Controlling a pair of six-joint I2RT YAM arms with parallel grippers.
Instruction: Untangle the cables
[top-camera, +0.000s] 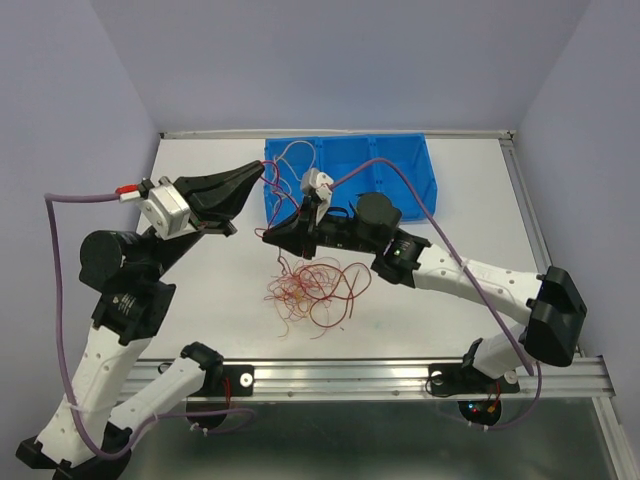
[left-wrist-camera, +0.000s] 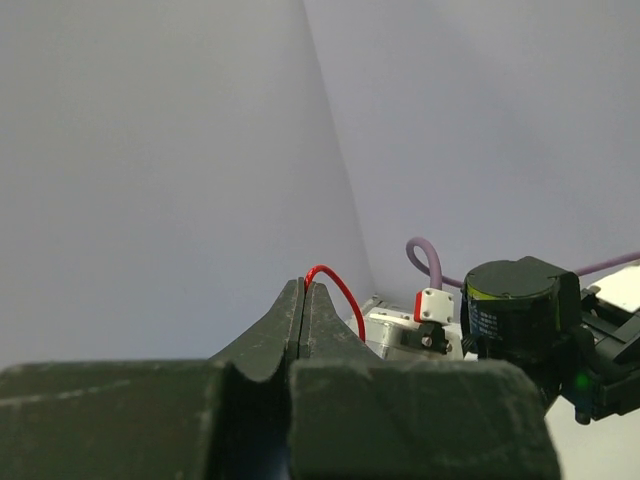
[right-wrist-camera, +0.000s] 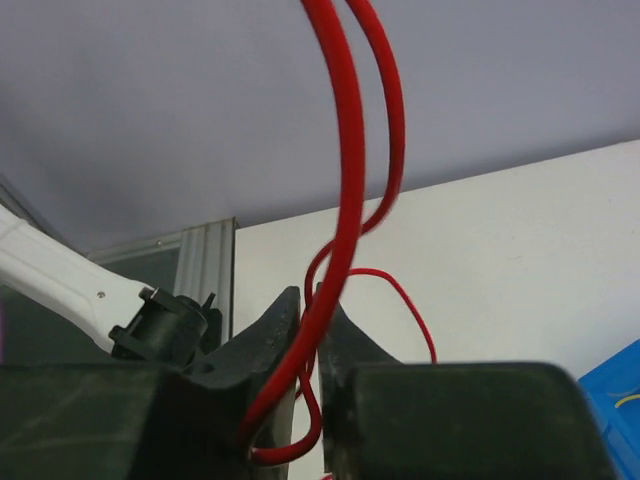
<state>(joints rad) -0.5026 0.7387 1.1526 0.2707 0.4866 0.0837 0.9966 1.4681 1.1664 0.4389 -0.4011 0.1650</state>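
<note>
A loose tangle of thin red, orange-pink and cream cables (top-camera: 315, 290) lies on the white table in front of the blue bin (top-camera: 400, 170). My left gripper (top-camera: 260, 170) is raised over the bin's left end and is shut on a red cable (left-wrist-camera: 340, 285), which arcs out of its tips (left-wrist-camera: 303, 284). My right gripper (top-camera: 267, 236) points left high above the tangle. In the right wrist view its jaws (right-wrist-camera: 308, 290) stand almost together, pinching a red cable (right-wrist-camera: 345, 150). That cable runs up out of the frame and loops low between the fingers.
The blue bin is at the back middle of the table, and some wire hangs over its left rim. A metal rail (top-camera: 380, 375) runs along the near edge. Purple hoses (top-camera: 60, 290) trail from both arms.
</note>
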